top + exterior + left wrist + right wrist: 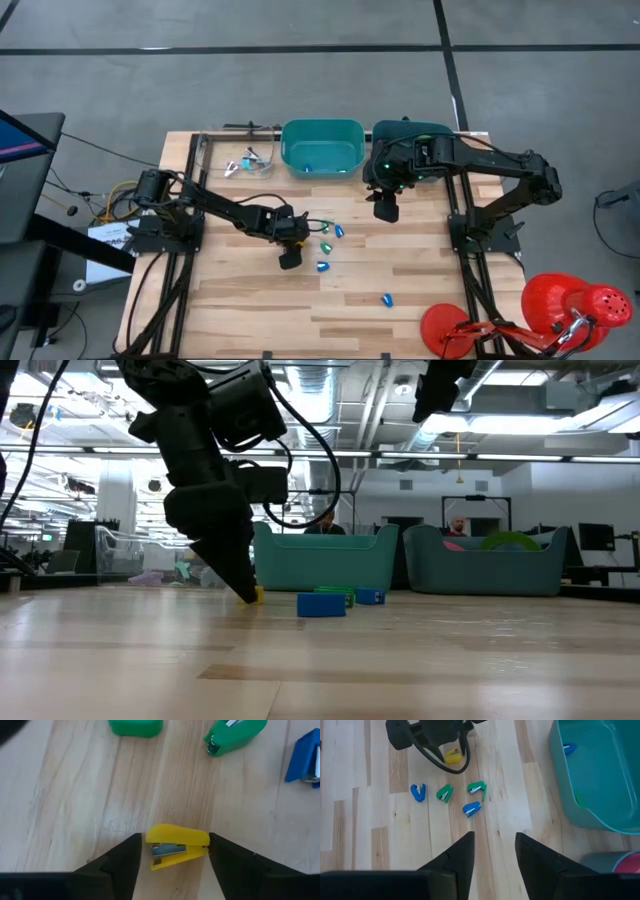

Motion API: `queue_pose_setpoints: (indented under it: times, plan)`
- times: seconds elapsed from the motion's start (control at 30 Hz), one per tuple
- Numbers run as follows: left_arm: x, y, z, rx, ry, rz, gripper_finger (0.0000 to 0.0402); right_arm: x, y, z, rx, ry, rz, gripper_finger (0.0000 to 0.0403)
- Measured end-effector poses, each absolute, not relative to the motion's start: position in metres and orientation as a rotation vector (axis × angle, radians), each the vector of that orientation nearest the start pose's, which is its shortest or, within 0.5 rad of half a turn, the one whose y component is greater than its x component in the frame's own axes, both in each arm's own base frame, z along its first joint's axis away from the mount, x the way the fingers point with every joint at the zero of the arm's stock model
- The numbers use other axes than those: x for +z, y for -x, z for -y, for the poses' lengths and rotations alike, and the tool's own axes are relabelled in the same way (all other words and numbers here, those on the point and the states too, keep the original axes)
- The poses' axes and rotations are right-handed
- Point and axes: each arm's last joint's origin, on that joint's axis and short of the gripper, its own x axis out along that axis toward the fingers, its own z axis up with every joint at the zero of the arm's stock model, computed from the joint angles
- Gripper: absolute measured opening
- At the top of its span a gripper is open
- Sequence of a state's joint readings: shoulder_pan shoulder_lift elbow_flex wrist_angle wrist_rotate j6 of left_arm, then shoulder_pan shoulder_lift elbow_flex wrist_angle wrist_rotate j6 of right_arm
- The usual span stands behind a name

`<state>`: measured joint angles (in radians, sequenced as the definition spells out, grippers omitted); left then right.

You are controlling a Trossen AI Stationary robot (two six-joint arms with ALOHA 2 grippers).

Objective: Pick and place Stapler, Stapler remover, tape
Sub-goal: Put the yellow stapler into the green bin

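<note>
Left wrist view settles the matter: the yellow stapler (177, 846) lies flat on the bench (75, 795), straight between the 2 fingers (117, 865) of the left tool (172, 862). Its long axis runs across the gap from one finger to the other, so the fingers face its 2 ends rather than its sides. A thin strip of wood shows at each end, so the fingers look close on it but not yet pressing, and nothing is gripped.

In the high view, going left to right, the left tool (290, 258) reaches down to the bench with its tips by the left end of the scatter of small staplers. The teal bin (322, 147) stands at the far edge behind it. The right tool (385, 209) hangs to the right of that scatter and near the dark teal bin (410, 133).

The right wrist view shows the right tool (494, 854) part open and empty, well above the wood, with the yellow stapler far beyond its tips. A green tape roll (510, 541) shows above the rim of the dark teal bin in the low view.

I judge the left arm far the nearer. Its next move needs only to close along the stapler's length and lift; an end-to-end grip could let it pivot.
</note>
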<state>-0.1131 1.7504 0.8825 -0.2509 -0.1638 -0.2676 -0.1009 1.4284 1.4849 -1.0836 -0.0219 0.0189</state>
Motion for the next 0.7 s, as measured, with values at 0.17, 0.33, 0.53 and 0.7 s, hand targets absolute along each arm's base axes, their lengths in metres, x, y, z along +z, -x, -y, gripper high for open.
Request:
queue_pose_setpoints:
  times: [0.17,0.33,0.53,0.7]
  plan:
    - [0.129,-0.313,0.031,0.192,0.086,-1.084,0.0192,0.356,-0.272,0.027,-0.081,-0.080,-1.024,0.0132]
    - [0.129,-0.313,0.031,0.191,0.088,-1.079,0.0183,0.356,-0.272,0.027,-0.081,-0.080,-1.024,0.0132]
    - [0.132,-0.313,0.030,0.191,0.090,-1.066,0.0190,0.356,-0.273,0.027,-0.081,-0.080,-1.024,0.0132]
    - [0.150,-0.313,0.026,0.201,0.096,-0.994,0.0189,0.356,-0.273,0.027,-0.081,-0.079,-1.020,0.0132]
